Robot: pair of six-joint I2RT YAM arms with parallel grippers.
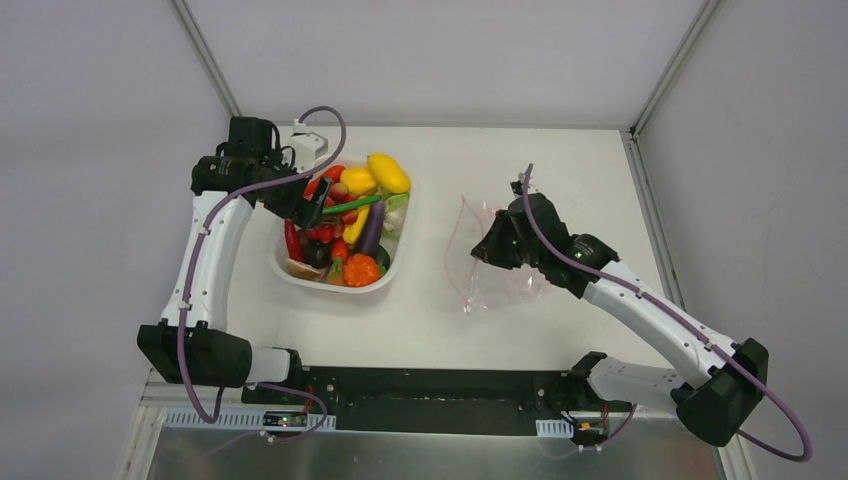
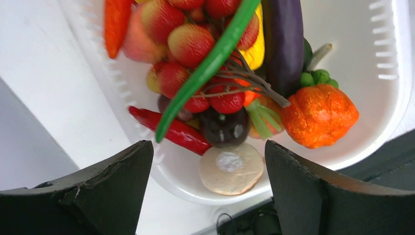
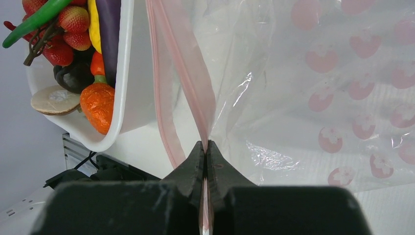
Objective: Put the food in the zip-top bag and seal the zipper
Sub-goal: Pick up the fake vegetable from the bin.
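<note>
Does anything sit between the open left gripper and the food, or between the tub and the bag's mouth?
Nothing visible does. The left gripper hangs open above the food in the white tub. Bare table separates tub and zip-top bag; the right gripper pinches one zipper lip, leaving the mouth parted.

I see a white slotted tub (image 1: 398,262) left of centre on the white table (image 1: 560,170), grey walls (image 1: 100,100) around it.

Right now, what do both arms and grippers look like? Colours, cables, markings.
Left arm and right arm: white link shells, black joint housings, a purple cable looping outside each. Left gripper and right gripper: black, with broad matte wedge-shaped fingers. No markings legible.
</note>
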